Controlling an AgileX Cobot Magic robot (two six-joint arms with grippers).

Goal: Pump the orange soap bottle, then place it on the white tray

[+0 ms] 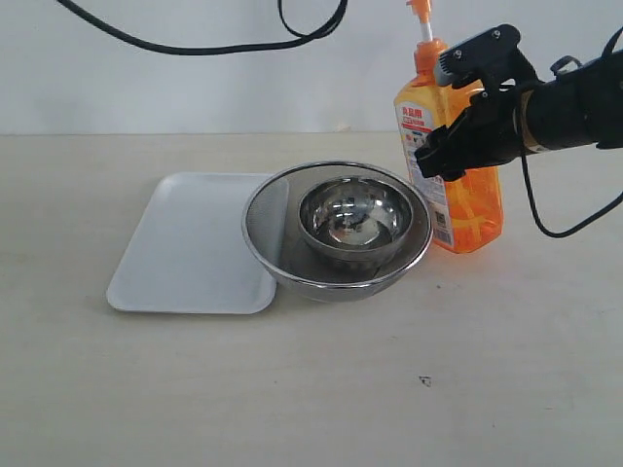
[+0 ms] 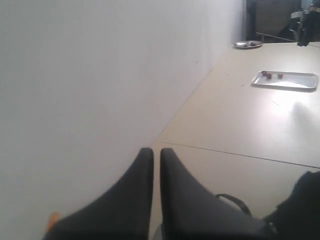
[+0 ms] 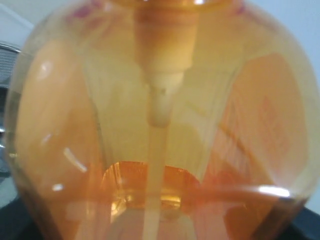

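Right tool [image 1: 450,115] clamps the orange soap bottle [image 1: 477,209] high on its body, upright on the worktop; steadying it for pumping looks in hand; next, press the pump with the left tool.

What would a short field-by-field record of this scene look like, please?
Bottle: orange soap bottle upright on the table, right of the strainer, not on the tray
Tray: white tray at left, nothing inside except the strainer overlapping its right edge
Strainer: mesh strainer with a steel bowl inside
Right gripper: right gripper closed around the bottle's upper body
Left gripper: left gripper shut, empty, out of the exterior view
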